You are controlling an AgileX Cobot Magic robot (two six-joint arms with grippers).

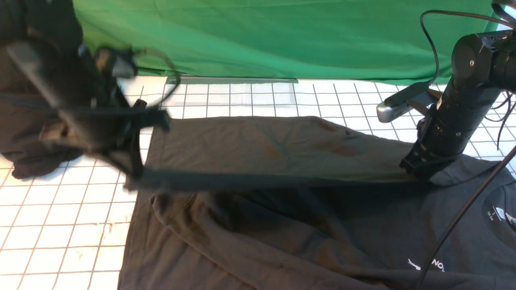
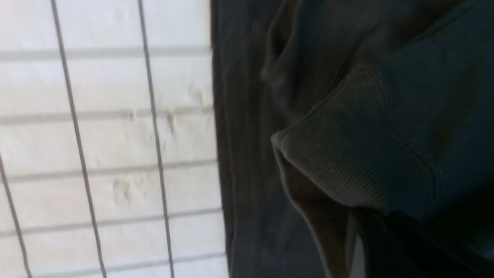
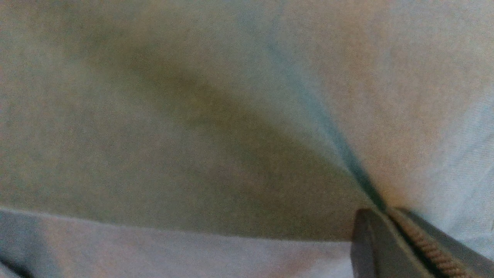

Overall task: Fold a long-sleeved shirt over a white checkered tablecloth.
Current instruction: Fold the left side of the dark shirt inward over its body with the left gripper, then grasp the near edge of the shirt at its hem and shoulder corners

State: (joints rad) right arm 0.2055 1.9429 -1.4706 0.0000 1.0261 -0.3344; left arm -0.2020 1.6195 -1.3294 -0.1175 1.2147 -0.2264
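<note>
Shirt: The long-sleeved shirt (image 1: 282, 241), dark brown-black, lies spread over the middle and right of the white checkered tablecloth (image 1: 60, 209). It reaches the near edge of my front view.
Raised sleeve: One sleeve of the shirt is lifted off the table. It is pulled into a straight, taut band running left to right between my two grippers. The panel behind it lies on the cloth.
Print: A small white logo (image 1: 415, 264) shows at the near right, with the letters "NO" beside it. A white neck label (image 1: 500, 212) sits further right, close to the frame's edge.
Cuff: My left wrist view shows a ribbed sleeve cuff (image 2: 347, 154) held up by the left gripper above the shirt body, near the shirt's straight side edge.
Left gripper: The left gripper (image 1: 131, 173) is motion-blurred in the front view, raised above the shirt's left side. Its jaws are pressed together and the taut band ends right at them, so I read it as pinching the sleeve's cuff.
Right gripper: The right gripper (image 3: 386, 214) is low at the band's right end. My right wrist view shows its jaws pressed together on a ridge of shirt fabric.
Tablecloth: Bare squares show to the left of the shirt and behind it, with faint specks at the near left.
Surroundings: A black lumpy cloth (image 1: 28, 133) sits at the far left beside my left arm. Plain green fabric (image 1: 282, 36) runs along the back.
</note>
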